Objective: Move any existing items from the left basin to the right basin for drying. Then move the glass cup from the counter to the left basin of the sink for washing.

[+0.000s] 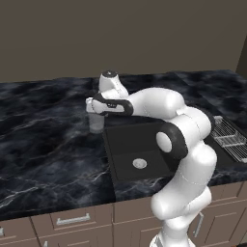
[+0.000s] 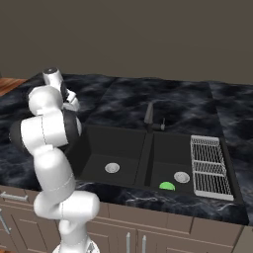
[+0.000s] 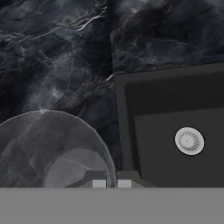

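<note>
The glass cup [image 1: 96,123] stands just left of the sink, over the black marble counter [image 1: 43,140]. My gripper [image 1: 95,115] comes down on it from above. In the hand view my gripper [image 3: 111,183] is shut on the cup's [image 3: 52,148] thin rim, one finger inside and one outside. Whether the cup rests on the counter or hangs just above it I cannot tell. The left basin [image 1: 130,140] [image 2: 113,146] beside it holds nothing but its silver drain [image 3: 189,141]. The green lump [image 2: 167,186] lies in the right basin [image 2: 168,155], near that basin's front wall.
A dark curved faucet [image 2: 149,117] rises behind the divider between the basins. A silver wire rack [image 2: 211,166] [image 1: 229,137] lies over the right side of the right basin. My own arm arches over the left basin. Beige cabinets run below the counter's front edge.
</note>
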Available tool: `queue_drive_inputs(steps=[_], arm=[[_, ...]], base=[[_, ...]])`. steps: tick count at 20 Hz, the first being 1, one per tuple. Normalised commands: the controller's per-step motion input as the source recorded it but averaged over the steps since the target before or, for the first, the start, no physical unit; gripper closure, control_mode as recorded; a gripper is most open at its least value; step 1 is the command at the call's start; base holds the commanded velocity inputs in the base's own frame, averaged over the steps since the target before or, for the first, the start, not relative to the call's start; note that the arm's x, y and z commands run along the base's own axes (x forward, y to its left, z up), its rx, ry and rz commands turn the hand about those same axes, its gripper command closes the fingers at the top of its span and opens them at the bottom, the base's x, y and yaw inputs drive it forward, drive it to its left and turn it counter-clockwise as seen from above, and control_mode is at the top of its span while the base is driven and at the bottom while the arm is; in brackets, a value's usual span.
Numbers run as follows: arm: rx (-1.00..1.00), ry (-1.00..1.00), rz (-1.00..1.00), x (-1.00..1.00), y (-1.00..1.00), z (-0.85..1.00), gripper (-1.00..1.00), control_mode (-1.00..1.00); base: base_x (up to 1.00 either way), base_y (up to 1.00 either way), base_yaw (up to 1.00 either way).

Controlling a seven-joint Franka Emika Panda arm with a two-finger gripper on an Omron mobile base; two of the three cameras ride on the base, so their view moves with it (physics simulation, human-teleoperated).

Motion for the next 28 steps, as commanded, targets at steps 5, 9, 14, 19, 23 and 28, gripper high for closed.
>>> queue_drive_inputs(steps=[5,9,14,19,23,28], arm=[[0.00,0.00,-0.05,-0.37,-0.57,0.04,1.00,-1.00],[0.00,0.00,-0.05,-0.36,-0.56,0.03,1.00,-1.00],[0.00,0.00,-0.05,-0.39,-0.56,0.01,1.00,-1.00],[0.00,0.00,-0.05,-0.35,-0.51,0.00,1.00,-1.00],[0.00,0.00,-0.03,-0.24,-0.43,0.00,1.00,-1.00],[0.00,0.02,-0.01,-0.11,-0.37,-0.09,1.00,-1.00]], base=[[0.00,0.00,0.00],[0.00,0.00,0.00],[0.00,0.00,0.00],[0.00,0.00,0.00],[0.00,0.00,0.00],[0.00,0.00,0.00]])
